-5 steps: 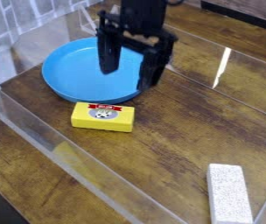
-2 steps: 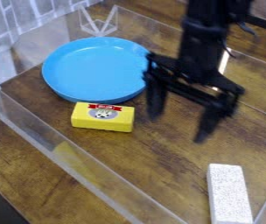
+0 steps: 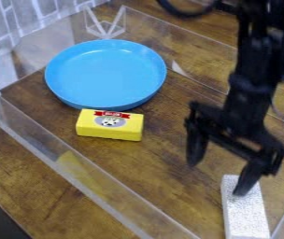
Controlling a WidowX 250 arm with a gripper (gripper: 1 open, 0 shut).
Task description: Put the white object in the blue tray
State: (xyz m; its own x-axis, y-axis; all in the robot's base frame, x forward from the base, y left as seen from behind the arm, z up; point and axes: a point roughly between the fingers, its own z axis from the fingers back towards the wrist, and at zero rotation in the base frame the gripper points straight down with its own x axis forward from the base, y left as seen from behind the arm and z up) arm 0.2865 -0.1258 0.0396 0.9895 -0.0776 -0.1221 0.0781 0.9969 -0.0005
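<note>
A: Status? Gripper jaws spread, holding nothing, just above the white object.

B: White object sits at the table's near right corner. Blue tray far left, empty. Grasp, carry, drop all pending.

Single fixed view, high and off one corner of the table, looking steeply down and diagonally across the wood top. Fairly close: the blue tray sits upper left, the white object is cut by the bottom right edge, and the arm enters from the top right. No second view.
</note>
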